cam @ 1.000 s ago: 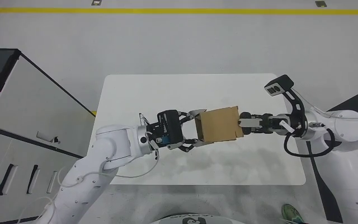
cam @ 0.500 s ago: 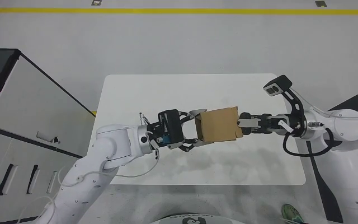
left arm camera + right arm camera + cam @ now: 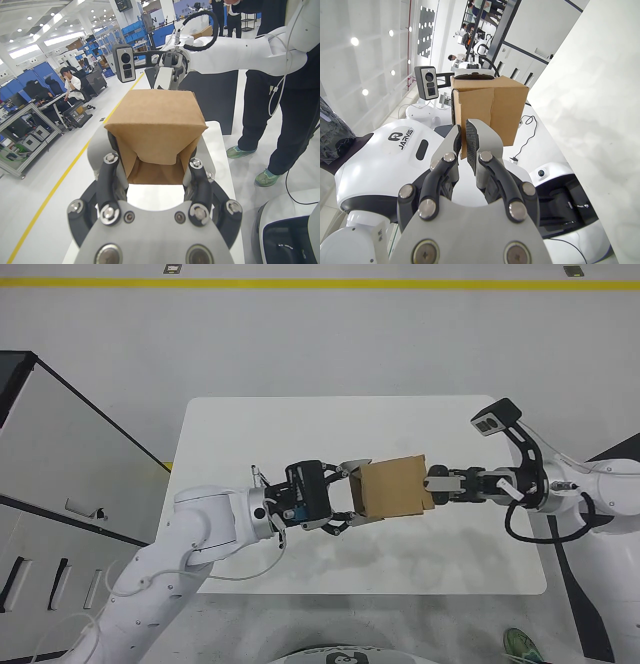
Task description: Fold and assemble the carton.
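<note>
Carton (image 3: pixel 392 486): brown cardboard, held above the white table (image 3: pixel 300 424) between both grippers, with its open end facing the left gripper (image 3: pixel 348 495).
Left gripper: fingers spread wide on either side of the open end; contact cannot be told.
Right gripper (image 3: pixel 432 486): fingers pinched on a cardboard edge at the opposite end.
Around: grey cabinet (image 3: pixel 60 444) beside the table; yellow floor line (image 3: pixel 300 283) beyond.

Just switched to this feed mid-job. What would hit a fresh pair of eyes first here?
A brown cardboard carton, spanning the gap between both arms over the white table, dominates the scene. The left gripper has its fingers spread wide on either side of the carton's open end, where one flap is folded inward. The right gripper pinches a cardboard edge at the opposite end.
</note>
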Controlling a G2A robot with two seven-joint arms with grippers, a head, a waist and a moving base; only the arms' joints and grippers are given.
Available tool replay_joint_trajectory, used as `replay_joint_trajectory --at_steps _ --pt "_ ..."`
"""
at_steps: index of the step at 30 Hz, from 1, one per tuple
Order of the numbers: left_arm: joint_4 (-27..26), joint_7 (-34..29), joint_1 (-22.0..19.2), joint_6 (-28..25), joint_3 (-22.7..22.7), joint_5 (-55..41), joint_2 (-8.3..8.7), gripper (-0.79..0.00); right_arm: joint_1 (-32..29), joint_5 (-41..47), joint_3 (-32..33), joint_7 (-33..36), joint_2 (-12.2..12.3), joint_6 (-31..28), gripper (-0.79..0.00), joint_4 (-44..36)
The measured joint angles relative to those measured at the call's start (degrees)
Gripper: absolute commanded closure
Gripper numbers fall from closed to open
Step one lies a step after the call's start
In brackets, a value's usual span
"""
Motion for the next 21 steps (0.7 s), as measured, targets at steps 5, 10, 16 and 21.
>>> replay_joint_trajectory --at_steps 5,10,16,21 --pt "0.00 -0.08 -0.08 0.12 0.13 0.02 -0.02 0.000 0.38 -0.32 -0.51 0.11 0.03 0.13 0.000 -0.07" --pt "0.01 -0.06 -0.01 0.25 -0.01 0.02 0.00 0.000 0.79 -0.65 -0.89 0.12 0.06 0.16 0.000 0.09" --pt "0.22 0.31 0.19 0.35 -0.33 -0.19 0.04 0.000 0.98 0.38 -1.27 -0.11 0.01 -0.34 -0.222 0.45" --pt "0.48 0.74 0.23 0.31 -0.52 -0.52 0.06 0.000 0.69 0.62 -0.87 -0.80 0.03 -0.58 -0.169 1.04"
